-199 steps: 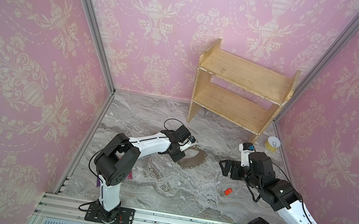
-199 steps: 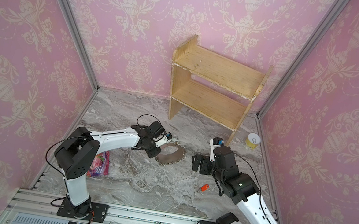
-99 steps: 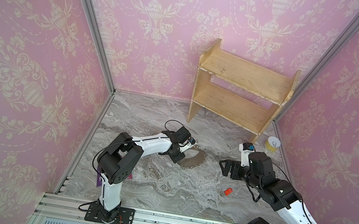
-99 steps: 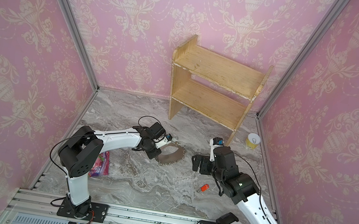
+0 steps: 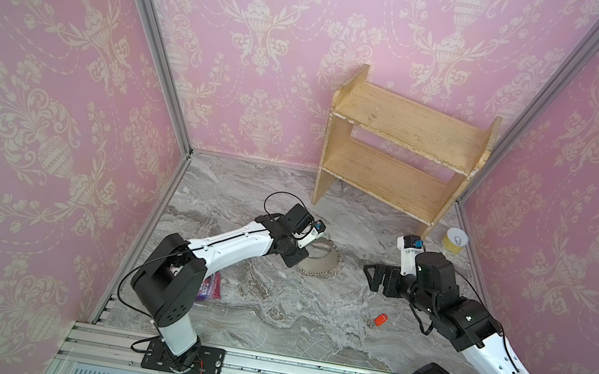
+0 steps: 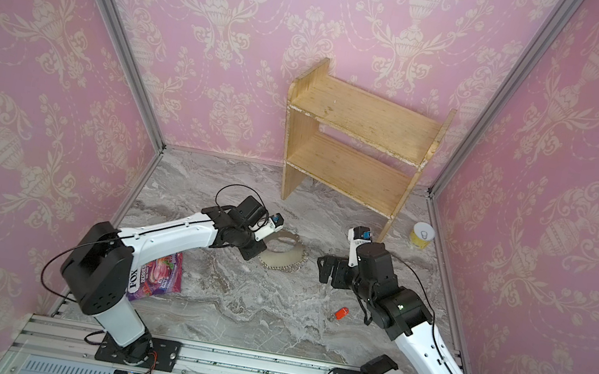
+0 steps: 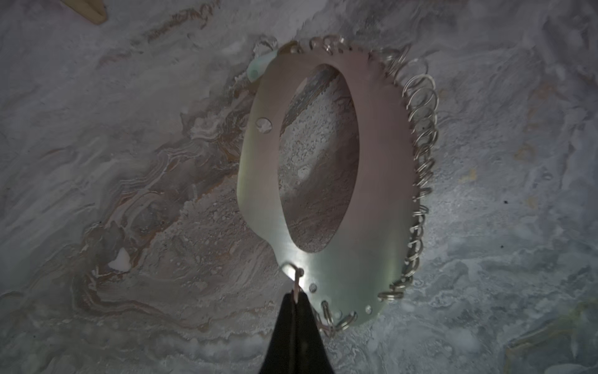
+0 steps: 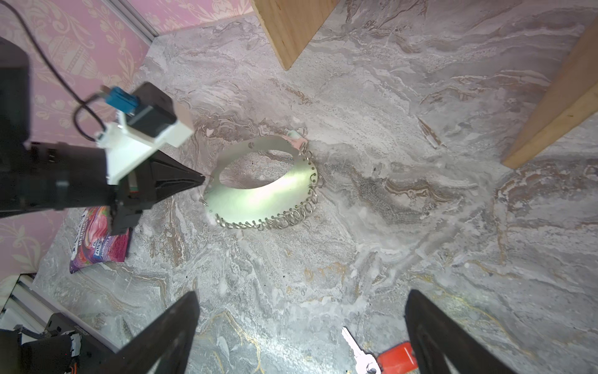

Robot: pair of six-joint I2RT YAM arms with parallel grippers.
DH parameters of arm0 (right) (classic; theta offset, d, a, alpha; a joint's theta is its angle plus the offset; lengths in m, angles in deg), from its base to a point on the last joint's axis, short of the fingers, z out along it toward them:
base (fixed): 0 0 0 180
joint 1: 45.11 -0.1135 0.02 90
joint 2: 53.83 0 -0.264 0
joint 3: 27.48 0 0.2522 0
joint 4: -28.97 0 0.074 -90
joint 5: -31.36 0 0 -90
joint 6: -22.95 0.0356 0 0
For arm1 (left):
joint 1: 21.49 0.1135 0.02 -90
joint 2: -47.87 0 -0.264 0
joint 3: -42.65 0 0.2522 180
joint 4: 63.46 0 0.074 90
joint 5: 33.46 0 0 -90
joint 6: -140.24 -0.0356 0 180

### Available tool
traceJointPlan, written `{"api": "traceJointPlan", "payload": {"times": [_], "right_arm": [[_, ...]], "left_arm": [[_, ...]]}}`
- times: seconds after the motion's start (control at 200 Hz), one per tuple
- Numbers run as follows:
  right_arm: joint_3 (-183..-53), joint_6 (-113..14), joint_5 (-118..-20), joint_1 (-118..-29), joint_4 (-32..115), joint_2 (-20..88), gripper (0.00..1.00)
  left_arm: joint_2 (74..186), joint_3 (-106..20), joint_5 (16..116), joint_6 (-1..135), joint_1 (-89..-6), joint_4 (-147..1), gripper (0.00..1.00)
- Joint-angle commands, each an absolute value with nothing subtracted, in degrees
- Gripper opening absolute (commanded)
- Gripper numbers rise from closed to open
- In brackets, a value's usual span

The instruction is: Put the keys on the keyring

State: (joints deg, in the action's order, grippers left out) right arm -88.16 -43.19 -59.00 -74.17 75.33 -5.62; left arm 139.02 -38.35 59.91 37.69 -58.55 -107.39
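Left wrist view alone showed left gripper (image 7: 296, 297) pinching a ring on the keyring (image 7: 382, 181); right gripper (image 8: 301, 294) gaped, keys (image 8: 393, 357) beside its finger.

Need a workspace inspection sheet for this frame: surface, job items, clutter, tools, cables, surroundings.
Surface: grey marble-pattern tabletop; no spills seen.
Job's things: keyring hangs from the left gripper at one edge, partly lifted off the tabletop, with split rings along its outer edge. The keys, a silver key with a red-orange tag, lie apart from it near the right arm and are not on any ring.
Clutter: candy bag beside the left arm's base; yellow can by the shelf's foot.
Grippers: left tool shut on a split ring at one end of the keyring. The right tool is open and empty, above the tabletop near the keys.
Cables: black cable loops at the left wrist; no snag seen.
Surroundings: wooden shelf at the back; pink patterned walls; metal rail in front.
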Motion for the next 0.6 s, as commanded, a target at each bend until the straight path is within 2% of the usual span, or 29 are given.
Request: {"api": "traceJointPlan", "payload": {"times": [0.0,0.21,0.435,0.595], "right_arm": [[-89.5,-47.9,-61.1,-75.0,72.1,-4.0,1.0],[-93.8,-58.2,-63.1,-77.4,68.2,-1.1,1.0],[-94.8,-66.0,-71.6,-79.0,60.4,-3.1,1.0],[-94.6,-69.7,-75.8,-79.4,58.7,-5.6,0.93]], "left_arm": [[130.8,-38.0,63.1,38.5,-59.5,-107.1,0.0],[119.7,-36.9,68.9,37.8,-60.0,-102.5,0.0],[114.3,-36.1,79.0,37.6,-60.2,-99.1,0.0],[111.6,-34.7,83.2,37.3,-61.4,-95.9,0.0]]}}
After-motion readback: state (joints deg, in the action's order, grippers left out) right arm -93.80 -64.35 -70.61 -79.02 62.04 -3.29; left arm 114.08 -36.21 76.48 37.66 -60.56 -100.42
